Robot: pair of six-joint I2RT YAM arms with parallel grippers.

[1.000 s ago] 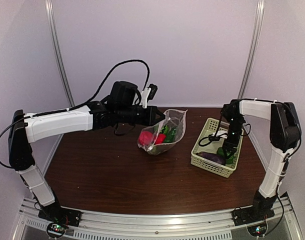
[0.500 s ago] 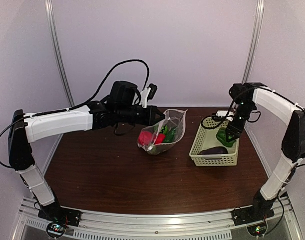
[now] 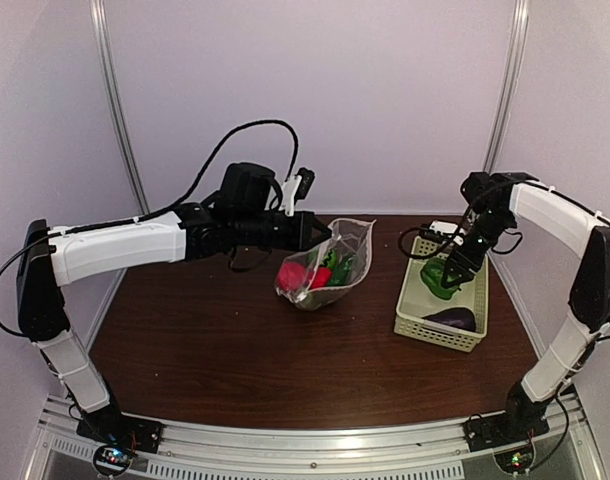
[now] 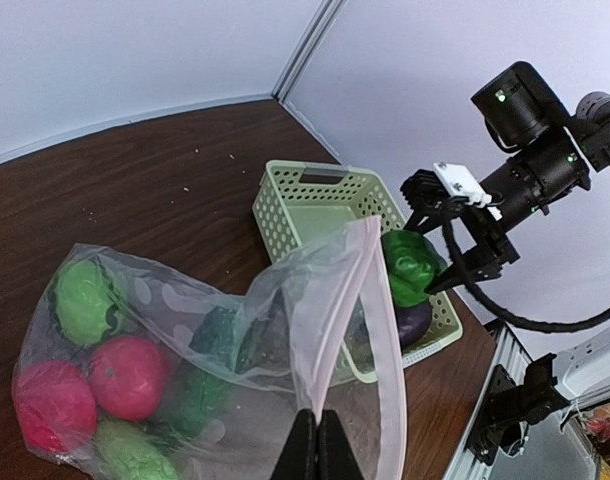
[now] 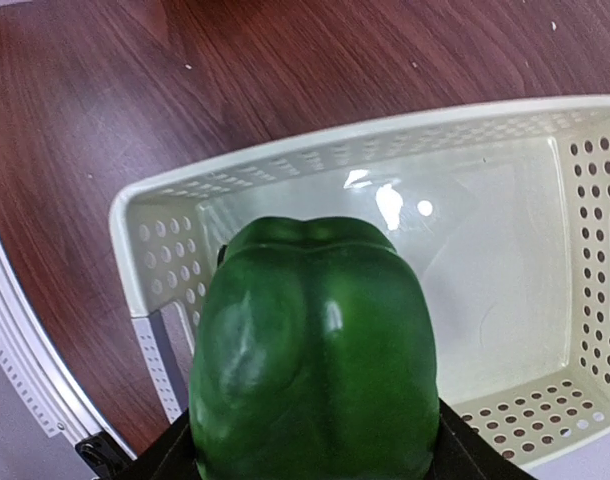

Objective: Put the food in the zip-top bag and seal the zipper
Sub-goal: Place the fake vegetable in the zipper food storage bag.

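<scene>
The clear zip-top bag (image 3: 330, 265) lies mid-table with its mouth facing right. Inside it are two red round pieces (image 4: 125, 375) and several green pieces (image 4: 85, 300). My left gripper (image 3: 320, 232) is shut on the bag's mouth edge, the zipper strip (image 4: 330, 340), and holds it up. My right gripper (image 3: 453, 275) is shut on a green toy pepper (image 5: 315, 350) and holds it above the pale green basket (image 3: 417, 320). The pepper also shows in the left wrist view (image 4: 413, 266). A dark purple piece (image 3: 455, 319) lies in the basket's near end.
The pale green perforated basket stands at the right of the brown table, near its right edge. Pale walls and metal corner posts close the back and sides. A metal rail runs along the near edge.
My right gripper has lifted the green pepper out of the basket. The basket has turned and shifted, and the purple piece now lies at its near end. The left arm and bag have not moved.
</scene>
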